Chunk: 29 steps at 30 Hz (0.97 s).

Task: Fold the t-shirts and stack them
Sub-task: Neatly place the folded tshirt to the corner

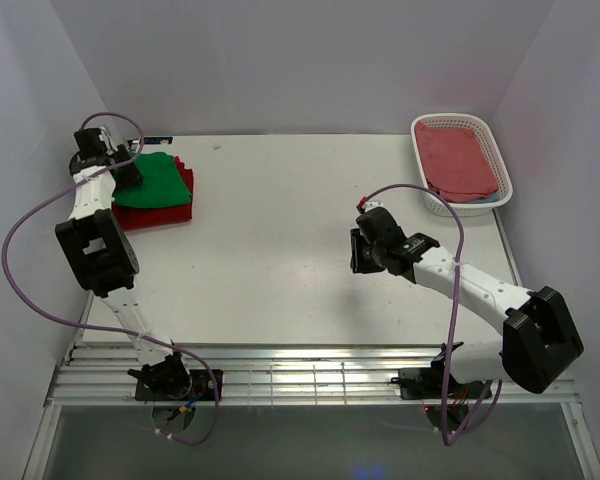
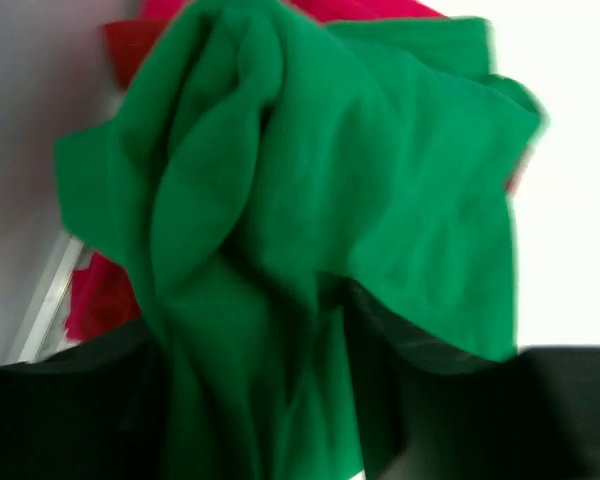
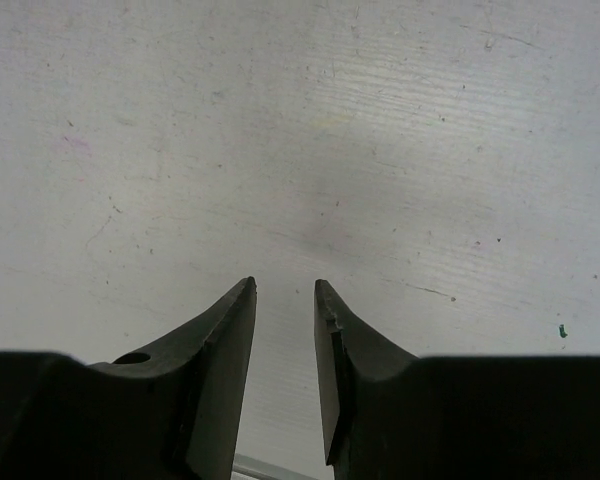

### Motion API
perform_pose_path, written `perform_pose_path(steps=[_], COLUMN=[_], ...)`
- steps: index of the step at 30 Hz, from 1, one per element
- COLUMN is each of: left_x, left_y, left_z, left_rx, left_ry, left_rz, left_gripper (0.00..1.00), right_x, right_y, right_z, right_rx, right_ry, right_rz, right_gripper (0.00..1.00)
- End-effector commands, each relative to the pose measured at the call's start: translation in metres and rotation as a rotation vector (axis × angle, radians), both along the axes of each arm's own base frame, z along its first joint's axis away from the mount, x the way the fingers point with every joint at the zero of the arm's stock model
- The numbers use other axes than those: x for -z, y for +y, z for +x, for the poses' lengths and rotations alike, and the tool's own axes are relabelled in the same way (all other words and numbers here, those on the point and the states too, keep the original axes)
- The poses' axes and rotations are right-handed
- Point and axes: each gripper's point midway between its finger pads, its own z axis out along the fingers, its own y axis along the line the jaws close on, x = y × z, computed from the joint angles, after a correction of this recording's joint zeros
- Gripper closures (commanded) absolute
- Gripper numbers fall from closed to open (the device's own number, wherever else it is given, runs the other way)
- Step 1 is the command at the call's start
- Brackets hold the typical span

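Note:
The green t-shirt (image 1: pixel 155 183) lies folded on top of the red t-shirt (image 1: pixel 170 215) at the table's far left. My left gripper (image 1: pixel 130 170) sits at the green shirt's left edge. In the left wrist view the green t-shirt (image 2: pixel 310 200) is bunched between the jaws, with the red t-shirt (image 2: pixel 100 300) showing beneath. My right gripper (image 1: pixel 363 255) hovers over bare table right of centre. In its wrist view the right gripper (image 3: pixel 285 285) stands open by a narrow gap, with only table surface between the fingers.
A white basket (image 1: pixel 500 165) at the far right corner holds a folded pinkish-red cloth (image 1: pixel 458 160). White walls close in the table on the left, back and right. A slatted metal edge (image 1: pixel 300 375) runs along the near side by the arm bases.

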Motion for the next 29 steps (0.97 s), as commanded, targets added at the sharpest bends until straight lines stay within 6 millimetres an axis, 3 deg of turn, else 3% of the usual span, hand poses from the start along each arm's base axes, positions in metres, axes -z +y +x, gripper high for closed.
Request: perform_pose_path(steps=[1,2,3,4,6,7,9,11,13,14,15,17,18,21,23,27,29], left_x=[-0.059,-0.067,-0.075,-0.1,-0.131,-0.164,-0.193,-0.217,-0.217,-0.21,-0.212,-0.203,-0.199,-0.193,-0.192,-0.189,-0.185], left_y=[0.033,0.037,0.044,0.046,0.047,0.044,0.032,0.007,-0.035,-0.053,-0.088,-0.12,-0.149,-0.171,-0.177,-0.189,-0.196], left_z=[-0.001,-0.003,-0.008,-0.012,-0.023,-0.036,-0.048,-0.066,-0.072,-0.092,-0.092,-0.122,-0.13,-0.159,-0.168,-0.18,-0.183], left_rx=[-0.162,-0.181,-0.221,-0.24,-0.274,-0.291,-0.29,-0.26,-0.187,-0.178,-0.102,-0.048,0.01,0.064,0.088,0.152,0.191], left_ry=[-0.101,-0.111,-0.106,-0.148,-0.197,-0.253,-0.316,-0.37,-0.378,-0.369,-0.403,-0.434,-0.446,-0.465,-0.471,-0.463,-0.46], left_rz=[0.086,0.102,0.132,0.155,0.177,0.2,0.198,0.189,0.187,0.2,0.196,0.187,0.154,0.101,0.085,0.063,0.046], left_gripper=[0.34,0.16,0.16,0.16,0.16,0.16,0.16,0.16,0.16,0.17,0.17,0.17,0.17,0.18,0.18,0.19,0.19], right_x=[-0.013,-0.019,-0.022,-0.024,-0.033,-0.037,-0.043,-0.05,-0.063,-0.065,-0.072,-0.094,-0.102,-0.135,-0.158,-0.172,-0.168], right_y=[-0.007,-0.007,-0.007,-0.007,-0.006,-0.005,-0.004,-0.005,-0.005,-0.006,-0.007,-0.006,-0.007,-0.009,-0.013,-0.029,-0.034], right_z=[-0.004,-0.004,-0.004,-0.004,-0.003,-0.003,-0.002,0.0,0.007,0.006,0.009,0.016,0.018,0.023,0.025,0.026,0.022], right_rx=[0.016,0.018,0.02,0.022,0.026,0.027,0.029,0.036,0.048,0.05,0.059,0.069,0.075,0.086,0.096,0.14,0.148], right_ry=[-0.033,-0.049,-0.053,-0.058,-0.071,-0.079,-0.088,-0.103,-0.128,-0.125,-0.14,-0.183,-0.202,-0.279,-0.326,-0.358,-0.341], right_rz=[0.004,0.016,0.021,0.025,0.046,0.054,0.063,0.064,0.065,0.054,0.05,0.071,0.074,0.103,0.113,0.065,0.041], right_gripper=[0.63,0.62,0.61,0.6,0.6,0.6,0.6,0.6,0.61,0.63,0.63,0.64,0.64,0.62,0.62,0.64,0.64])
